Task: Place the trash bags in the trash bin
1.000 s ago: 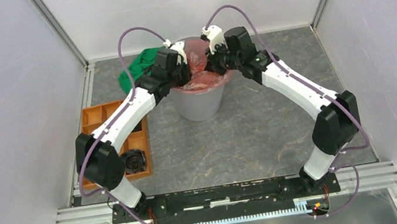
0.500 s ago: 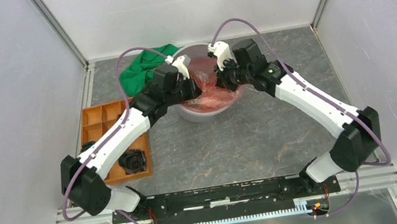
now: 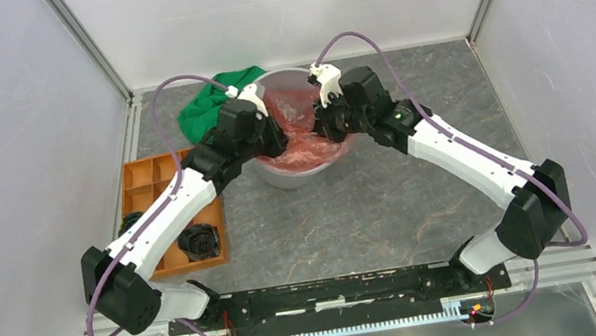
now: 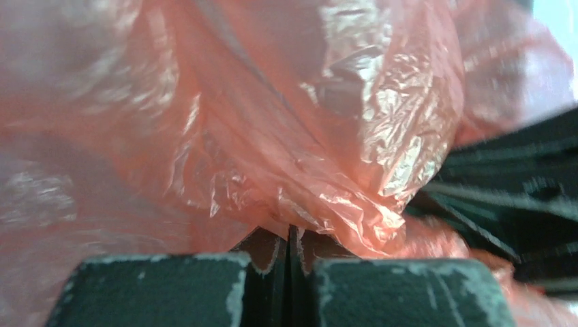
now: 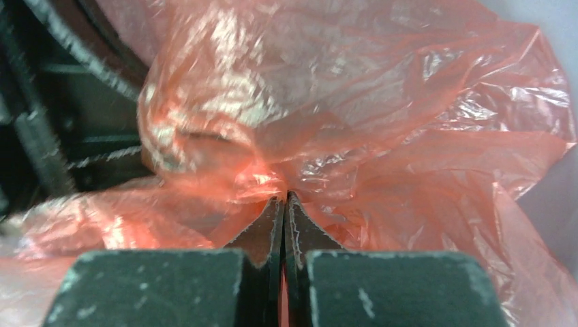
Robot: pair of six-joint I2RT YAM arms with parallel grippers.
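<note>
The red translucent trash bag [image 3: 299,128] lies crumpled in and over the mouth of the round light-grey trash bin [image 3: 305,170] at the back middle of the table. My left gripper [image 3: 271,139] is at the bin's left rim, shut on a fold of the bag [image 4: 307,136]. My right gripper [image 3: 320,123] is at the bin's right side, shut on another fold of the bag [image 5: 382,129]. Both wrist views are filled with wrinkled glossy red plastic pinched at the fingertips. The right arm's dark links show at the left wrist view's right edge.
A green cloth [image 3: 209,105] lies left of the bin at the back. An orange compartment tray [image 3: 146,180] with dark parts sits at the left. Grey walls and metal rails close in the table on three sides.
Both arms have moved a little toward the front with the bag. The bag is still in the bin's mouth. The bin's far rim now shows.
</note>
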